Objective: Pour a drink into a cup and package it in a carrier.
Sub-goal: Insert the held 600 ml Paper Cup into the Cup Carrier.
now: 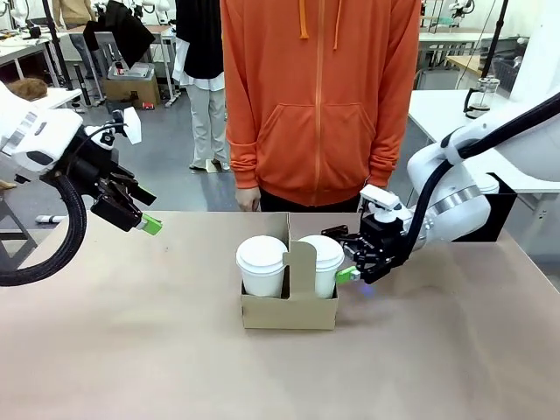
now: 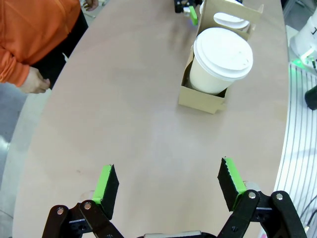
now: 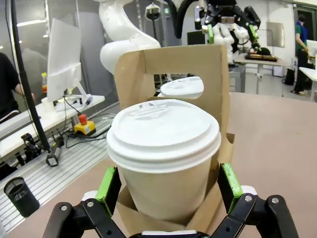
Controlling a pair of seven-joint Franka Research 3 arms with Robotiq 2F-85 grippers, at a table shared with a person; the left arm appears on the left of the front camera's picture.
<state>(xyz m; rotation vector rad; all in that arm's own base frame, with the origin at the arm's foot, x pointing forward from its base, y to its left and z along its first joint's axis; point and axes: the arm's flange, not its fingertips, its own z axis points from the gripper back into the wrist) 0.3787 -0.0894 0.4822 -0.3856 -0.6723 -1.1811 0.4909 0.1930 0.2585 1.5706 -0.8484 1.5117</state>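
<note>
The brown cardboard carrier (image 1: 289, 311) (image 2: 200, 99) (image 3: 173, 62) stands mid-table with an upright handle. Its right pocket holds the cup (image 1: 322, 261) (image 3: 163, 148), white paper with a white lid. My right gripper (image 1: 343, 254) (image 3: 168, 186) is open, and its green pads (image 3: 229, 183) stand on either side of that cup, just clear of it. A second lidded white cup (image 1: 261, 267) (image 2: 220, 59) (image 3: 182, 87) fills the left pocket. My left gripper (image 1: 144, 223) (image 2: 168, 183) hangs open and empty above the table's left side. The lids hide the drink.
A person in an orange hoodie (image 1: 319, 96) stands at the far edge, one hand (image 1: 249, 199) (image 2: 34, 82) near the table. A white table (image 1: 437, 109) at the back right carries a glass jug (image 1: 479, 94). Bare brown tabletop (image 1: 131, 350) surrounds the carrier.
</note>
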